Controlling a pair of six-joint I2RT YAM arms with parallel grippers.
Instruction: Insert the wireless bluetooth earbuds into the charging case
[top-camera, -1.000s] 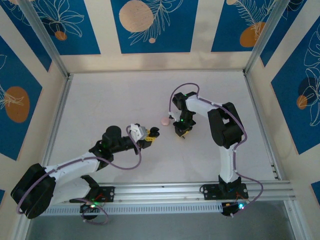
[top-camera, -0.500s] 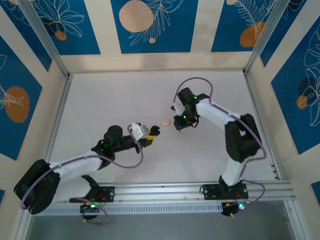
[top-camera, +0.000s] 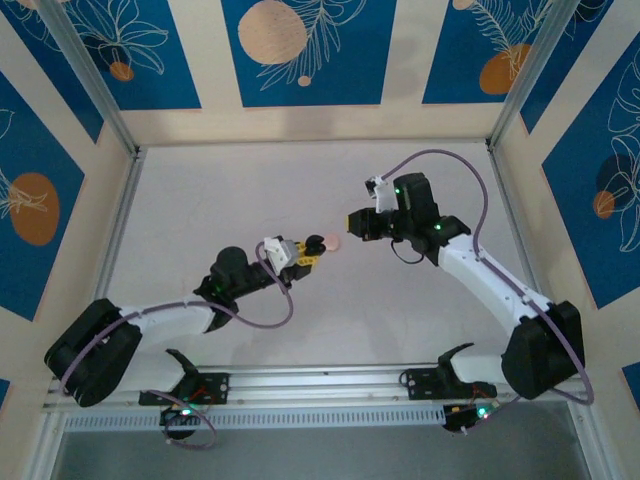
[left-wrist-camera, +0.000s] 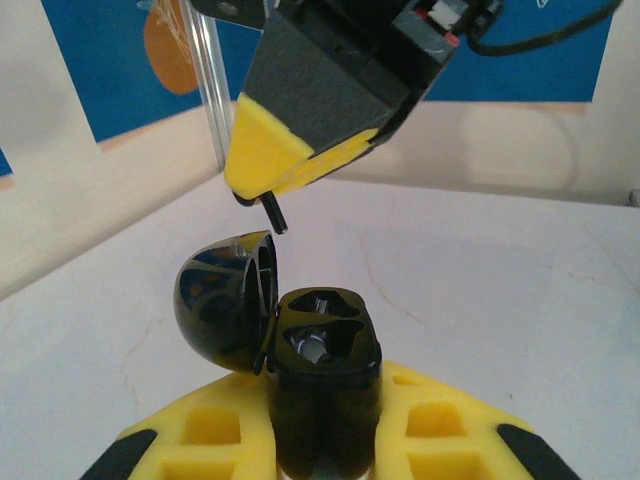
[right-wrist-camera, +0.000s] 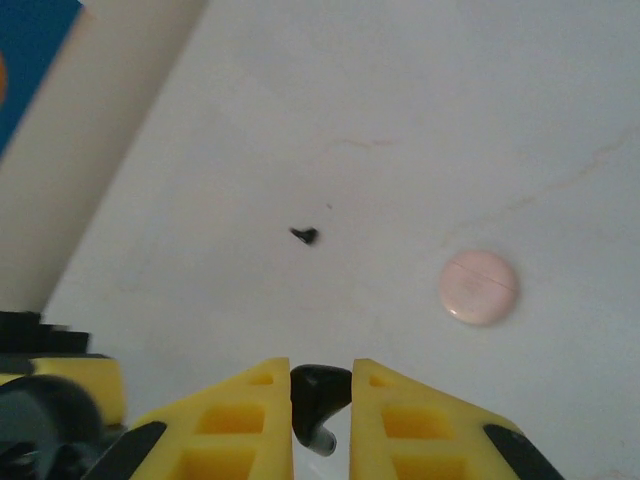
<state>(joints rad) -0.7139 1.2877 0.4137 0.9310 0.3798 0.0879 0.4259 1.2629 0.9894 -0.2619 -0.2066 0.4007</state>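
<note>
- Black charging case (left-wrist-camera: 322, 345), lid open, clamped in left gripper (left-wrist-camera: 325, 405), now closer to pink disc (right-wrist-camera: 479, 287).
- Moved up-frame, right gripper (right-wrist-camera: 321, 385) pinches an earbud (left-wrist-camera: 273, 213) just above it.

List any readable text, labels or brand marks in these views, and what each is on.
None readable.
The charging case, open in the left gripper, carries no visible marking.
The pink disc shows a faint line, no letters.
The wall panels bear leaf and circle patterns, no words.
</note>
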